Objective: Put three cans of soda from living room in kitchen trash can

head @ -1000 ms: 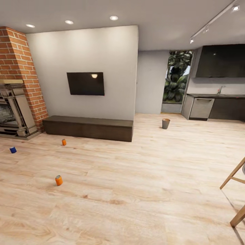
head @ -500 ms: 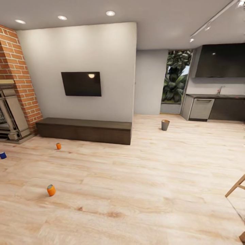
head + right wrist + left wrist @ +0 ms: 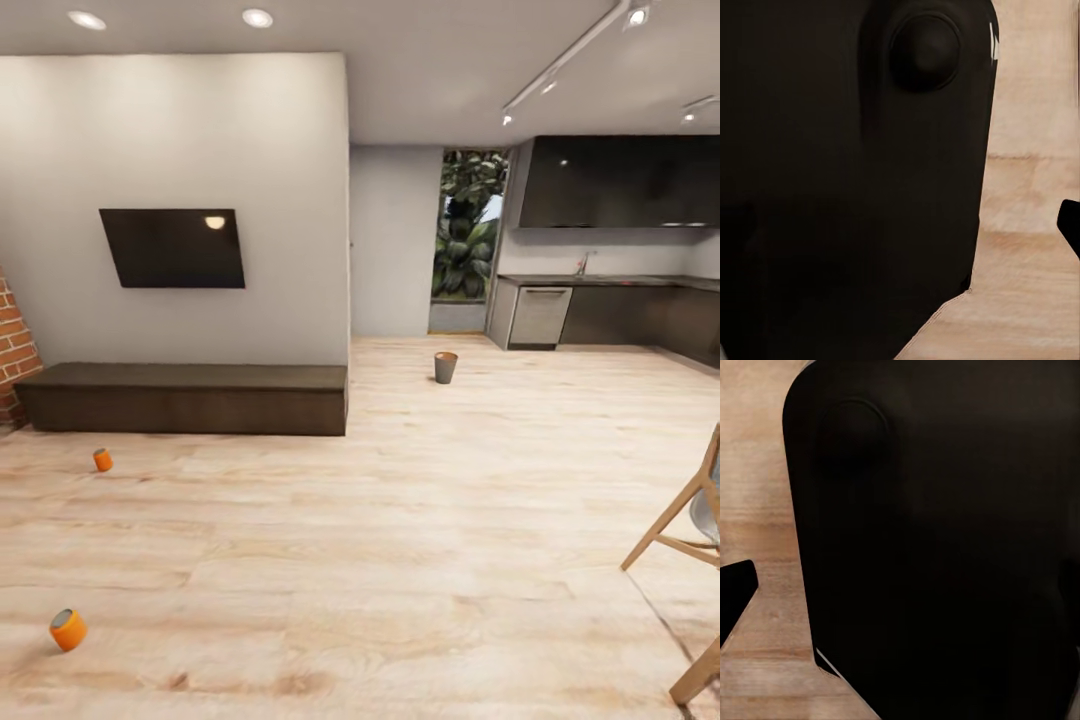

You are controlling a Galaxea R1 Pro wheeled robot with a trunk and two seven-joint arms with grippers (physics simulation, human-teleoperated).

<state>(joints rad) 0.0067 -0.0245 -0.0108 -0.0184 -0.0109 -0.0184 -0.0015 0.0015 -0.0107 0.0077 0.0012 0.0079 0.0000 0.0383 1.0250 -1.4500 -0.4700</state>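
Cans lay apart on the pale wood-plank floor (image 3: 420, 520): we saw one orange can (image 3: 67, 630) upright, silver top showing, another orange can (image 3: 102, 460) upright near the dark bench (image 3: 185, 398). The round grey bin (image 3: 445, 367) stood upright by the kitchen. We couldn't tell how either arm's jaws stood.

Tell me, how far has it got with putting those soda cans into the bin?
Nothing looks done yet. One orange can stands on the wooden floor nearby, and another orange can sits by the long dark bench. The bin stands far off, near the kitchen cabinets. No can shows being carried. All the fetching and dropping is left.
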